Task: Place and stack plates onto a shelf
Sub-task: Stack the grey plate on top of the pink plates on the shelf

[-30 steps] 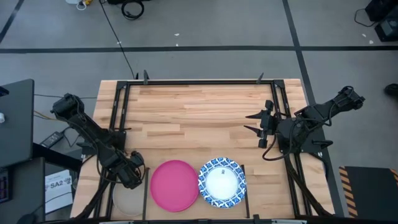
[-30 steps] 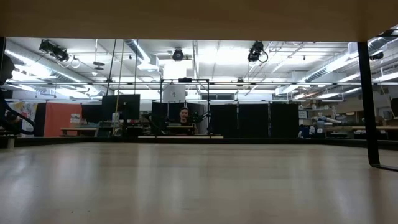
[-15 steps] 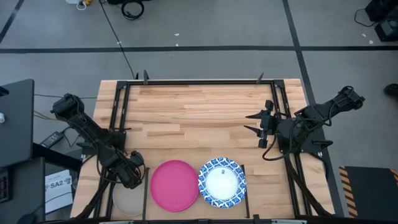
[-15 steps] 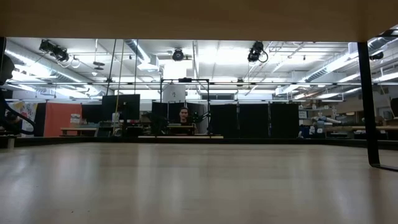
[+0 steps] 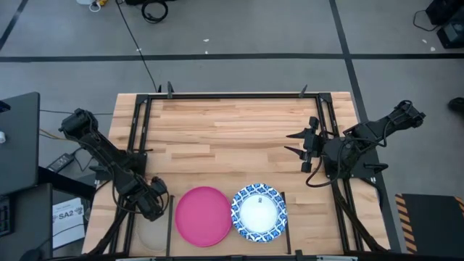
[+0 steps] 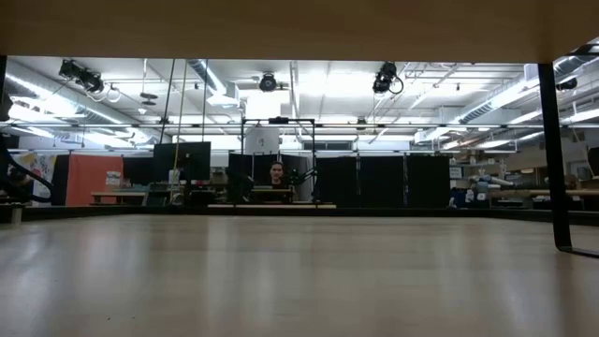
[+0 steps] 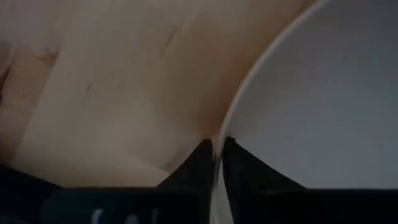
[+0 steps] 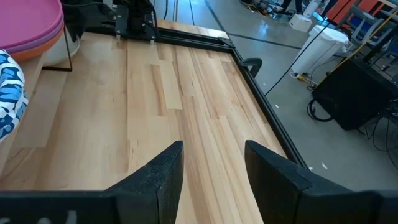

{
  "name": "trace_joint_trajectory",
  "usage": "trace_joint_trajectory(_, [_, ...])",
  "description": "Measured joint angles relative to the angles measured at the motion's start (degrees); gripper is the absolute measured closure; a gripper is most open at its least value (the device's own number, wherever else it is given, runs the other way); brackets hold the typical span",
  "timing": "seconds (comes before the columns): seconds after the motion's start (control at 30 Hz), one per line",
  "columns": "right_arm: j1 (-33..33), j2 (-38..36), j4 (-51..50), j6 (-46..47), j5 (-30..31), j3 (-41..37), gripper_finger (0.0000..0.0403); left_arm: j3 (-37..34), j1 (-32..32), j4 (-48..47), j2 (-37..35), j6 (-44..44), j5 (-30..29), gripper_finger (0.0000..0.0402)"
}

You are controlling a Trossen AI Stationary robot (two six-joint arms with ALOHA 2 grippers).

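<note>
A pale beige plate [image 5: 152, 233] lies in the leftmost bay of the light-wood shelf [image 5: 232, 130], near its front edge. My left gripper [image 5: 150, 207] stands over this plate's far rim, pointing down, shut on it [image 7: 216, 149]. A magenta plate [image 5: 204, 216] and a blue-rimmed white plate [image 5: 259, 212] lie in the bays to its right. In the right wrist view the magenta plate [image 8: 28, 18] tops a stack with an orange one under it. My right gripper [image 5: 297, 143] hangs open above the shelf's right side [image 8: 214, 168]. My left gripper pinches the beige plate's rim [image 7: 221, 127] at the plate's far edge between its two fingertips [image 7: 202, 158], one on the outer side and one over the plate's inside. The fingers come from above, pointing down. Whether the plate is off the wood, I cannot tell.
Thin black bars [image 5: 171, 225] divide the bays, and a black frame [image 5: 232, 95] runs round the shelf. A wide bare stretch of wood [image 8: 155, 93] lies between the arms. In the low view a black post [image 6: 554, 150] stands at the right, with a person [image 6: 277, 173] far behind.
</note>
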Motion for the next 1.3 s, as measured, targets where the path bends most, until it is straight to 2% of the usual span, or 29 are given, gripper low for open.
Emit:
trace_joint_trajectory(0.13, [0.0,0.0,0.0,0.0,0.0,0.0,0.0227,0.1,0.0,0.0,-0.1,0.0,0.7,0.0383])
trace_joint_trajectory(0.57, [0.0,0.0,0.0,0.0,0.0,0.0,0.0227,0.1,0.0,-1.3,-0.1,-4.8,7.2,0.0384])
trace_joint_trajectory(0.73, [0.0,0.0,0.0,0.0,0.0,0.0,0.0227,4.4,0.0,-13.9,0.0,-6.7,10.1,0.0385])
trace_joint_trajectory(1.13, [0.0,0.0,0.0,0.0,0.0,0.0,0.0227,22.6,1.7,-48.5,0.1,-12.8,8.1,0.0385])
trace_joint_trajectory(1.3, [0.0,0.0,0.0,-0.3,0.0,0.0,0.0227,25.8,2.4,-49.4,-1.1,-14.2,5.7,0.0385])
